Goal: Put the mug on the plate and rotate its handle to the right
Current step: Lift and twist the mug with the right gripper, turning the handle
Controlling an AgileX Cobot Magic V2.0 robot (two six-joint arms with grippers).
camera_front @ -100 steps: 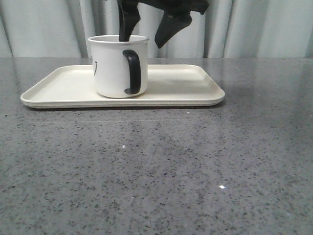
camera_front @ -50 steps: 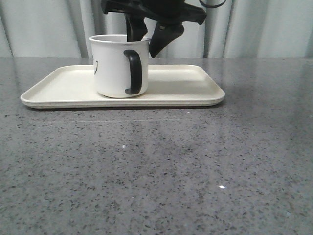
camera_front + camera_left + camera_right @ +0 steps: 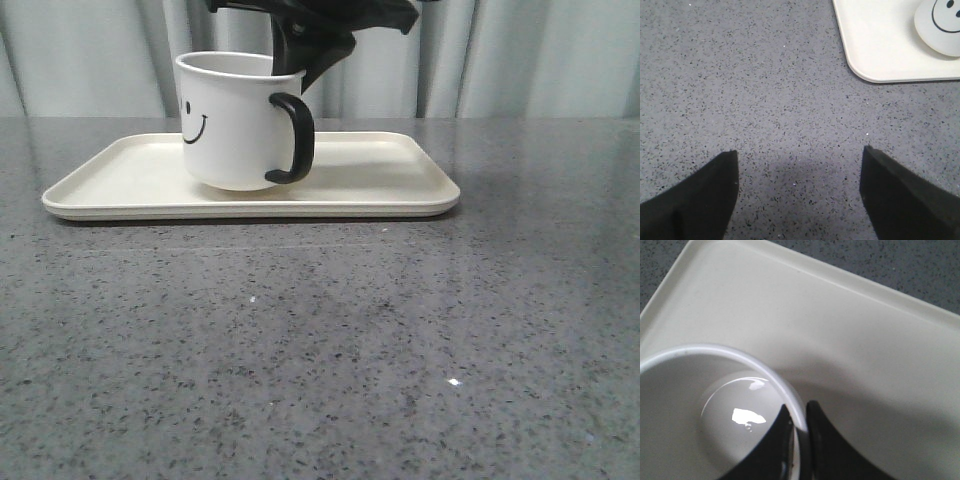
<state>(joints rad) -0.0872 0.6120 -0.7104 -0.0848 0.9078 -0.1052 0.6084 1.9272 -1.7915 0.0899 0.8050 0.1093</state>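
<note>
Now busy with the last step, turning the handle (image 3: 295, 138) toward the right edge of the table (image 3: 350, 340). Pinching the rim of the mug (image 3: 235, 120) with the right gripper (image 3: 300, 65), one finger inside the wall and one outside, close to where the handle begins. Seen from the right wrist the same way: closed tight on the thin white rim, nothing else between the fingers.

Holding the mug over the plate (image 3: 380, 185), which lies near the far edge of the table, a little toward the left side. Looks slightly tilted and perhaps just lifted off the plate surface; cannot tell for sure whether the base touches. Showing the smiley face toward the front-left, and the handle still pointing more to the front than to the right edge.

Keeping the left gripper (image 3: 799, 165) spread wide and holding nothing, above bare table just beside a rounded corner of the plate, well apart from the mug.

Judged only partly complete. Next, probably: finish the remaining turn, lower the mug flat on the plate, then release gently and rise straight up. Need for care here, since a sideways pull on the rim could tip the mug or undo the turn.
</note>
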